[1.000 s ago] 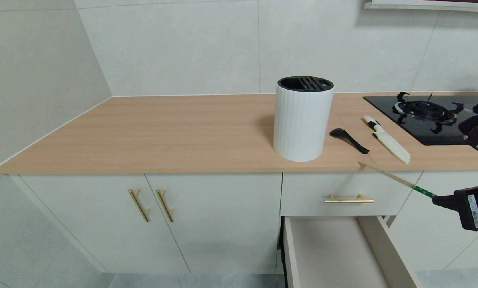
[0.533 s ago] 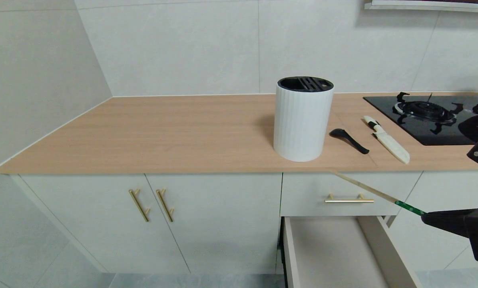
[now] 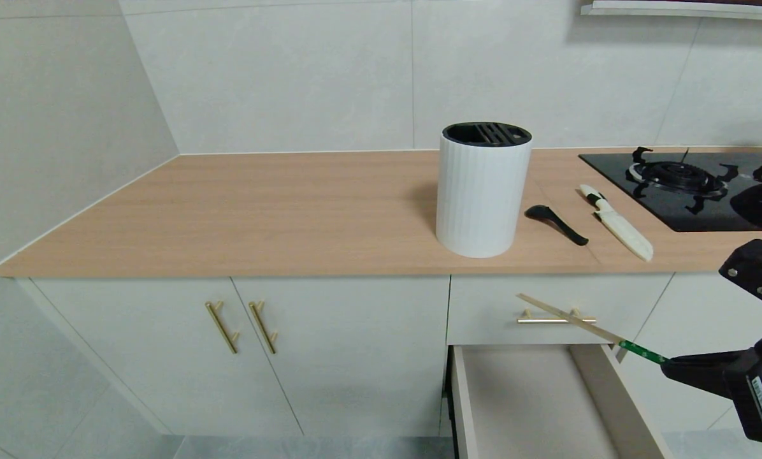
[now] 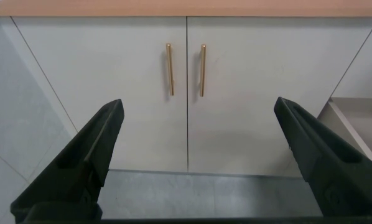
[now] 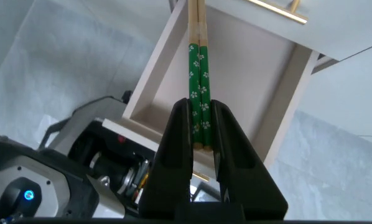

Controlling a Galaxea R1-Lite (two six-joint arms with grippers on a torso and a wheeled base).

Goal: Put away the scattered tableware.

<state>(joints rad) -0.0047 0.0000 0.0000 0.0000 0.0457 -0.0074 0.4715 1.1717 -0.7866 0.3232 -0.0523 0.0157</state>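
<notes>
The step in hand looked to be stowing the chopsticks [image 3: 572,319]: the right gripper [image 3: 671,363] was closed on their green-patterned ends, and in the right wrist view its fingers [image 5: 173,143] pinched the pair side by side. The sticks slanted up and away from the gripper toward the robot's left, their thin tips crossing in front of the brass handle [image 3: 556,319] of the shut drawer above. They hung over the right side wall of the open drawer [image 3: 460,395] and were not yet inside it. The left gripper [image 4: 198,124] was spread wide and held nothing, facing the cabinet doors [image 4: 186,93] below the bench [image 3: 260,210]. On the bench, a black spoon [image 3: 556,223] and a white knife [image 3: 617,223] lay just beside the white ribbed holder [image 3: 483,191], between it and the hob [image 3: 674,185], so most of the task seemed left to do. The next move would probably call for bringing the sticks lower and further over the drawer floor, laying them roughly level so they clear the walls, and only then letting go.
</notes>
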